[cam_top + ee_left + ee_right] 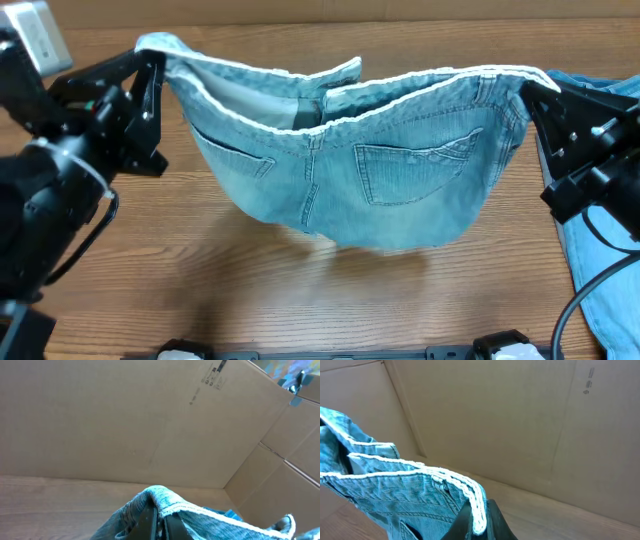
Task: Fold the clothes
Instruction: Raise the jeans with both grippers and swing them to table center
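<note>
The clothes (380,170), pale blue denim shorts with stitched back pockets facing the overhead camera, hang stretched between my two grippers above the wooden table (300,300). Their whitish edge runs along the top and the lower part sags toward the table. My left gripper (155,62) is shut on the shorts' upper left corner; in the left wrist view denim (210,520) bunches over the closed gripper (161,517). My right gripper (528,92) is shut on the upper right corner. The right wrist view shows the white hem (470,487) pinched in that gripper (480,520).
More blue cloth (600,250) lies at the table's right edge under the right arm. Cardboard walls (125,420) stand behind the table. A white device (40,35) sits at the top left. Small white and black fittings (180,350) line the front edge.
</note>
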Robot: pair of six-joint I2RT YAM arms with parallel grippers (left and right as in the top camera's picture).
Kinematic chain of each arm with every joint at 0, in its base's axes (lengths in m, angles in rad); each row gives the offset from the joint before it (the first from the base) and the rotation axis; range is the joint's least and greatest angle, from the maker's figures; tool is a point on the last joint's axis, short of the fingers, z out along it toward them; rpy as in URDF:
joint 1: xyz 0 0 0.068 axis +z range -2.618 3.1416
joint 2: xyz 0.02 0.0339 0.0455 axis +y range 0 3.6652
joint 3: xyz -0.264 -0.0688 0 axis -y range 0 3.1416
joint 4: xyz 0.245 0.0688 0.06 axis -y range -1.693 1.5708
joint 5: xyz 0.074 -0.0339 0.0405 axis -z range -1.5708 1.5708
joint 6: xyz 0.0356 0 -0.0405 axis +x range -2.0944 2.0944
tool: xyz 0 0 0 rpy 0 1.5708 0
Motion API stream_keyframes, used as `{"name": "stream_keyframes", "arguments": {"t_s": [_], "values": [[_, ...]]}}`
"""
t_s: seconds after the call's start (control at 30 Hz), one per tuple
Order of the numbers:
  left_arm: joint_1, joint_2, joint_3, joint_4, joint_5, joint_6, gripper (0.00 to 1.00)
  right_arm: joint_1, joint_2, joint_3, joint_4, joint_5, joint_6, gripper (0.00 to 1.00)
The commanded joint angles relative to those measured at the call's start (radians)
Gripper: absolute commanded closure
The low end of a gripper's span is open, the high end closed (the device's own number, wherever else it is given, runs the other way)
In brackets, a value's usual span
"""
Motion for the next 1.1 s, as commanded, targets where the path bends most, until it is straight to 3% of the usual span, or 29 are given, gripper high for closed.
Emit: {"name": "stream_keyframes", "arguments": {"t_s": [0.0, 0.13, 0.3, 0.37, 0.47, 0.6, 0.73, 0.87, 0.97, 1.07], "values": [[0.005, 0.126, 0.021, 0.068, 0.002, -0.011, 0.96, 0.002, 0.063, 0.031, 0.025, 0.036, -0.005, 0.96], [0.005, 0.345, 0.021, 0.371, 0.017, -0.011, 0.96, 0.002, 0.249, 0.031, 0.172, 0.095, -0.095, 0.96], [0.005, 0.613, 0.021, 1.033, 0.192, -0.036, 0.96, -0.020, 0.459, 0.031, 0.473, 0.239, -0.339, 0.96], [0.005, 0.682, 0.021, 1.164, 0.191, -0.040, 0.96, -0.051, 0.499, 0.031, 0.541, 0.239, -0.342, 0.96], [0.011, 0.740, 0.021, 1.202, 0.196, -0.041, 0.96, -0.124, 0.515, 0.031, 0.640, 0.219, -0.342, 0.96], [0.033, 0.761, 0.021, 0.988, 0.198, -0.006, 0.96, -0.174, 0.514, 0.031, 0.497, 0.032, -0.341, 0.96], [0.063, 0.765, 0.019, 0.590, 0.131, 0.090, 0.96, -0.174, 0.520, 0.029, 0.162, 0.027, -0.341, 0.96], [0.064, 0.766, 0.019, 0.371, 0.131, 0.159, 0.96, -0.173, 0.520, 0.029, -0.074, -0.091, -0.340, 0.96], [0.064, 0.766, 0.019, 0.244, 0.104, 0.159, 0.96, -0.162, 0.520, 0.025, -0.193, -0.202, -0.341, 0.96], [0.064, 0.766, 0.019, 0.082, -0.024, 0.159, 0.96, -0.125, 0.520, -0.034, -0.225, -0.218, -0.329, 0.96]]}}
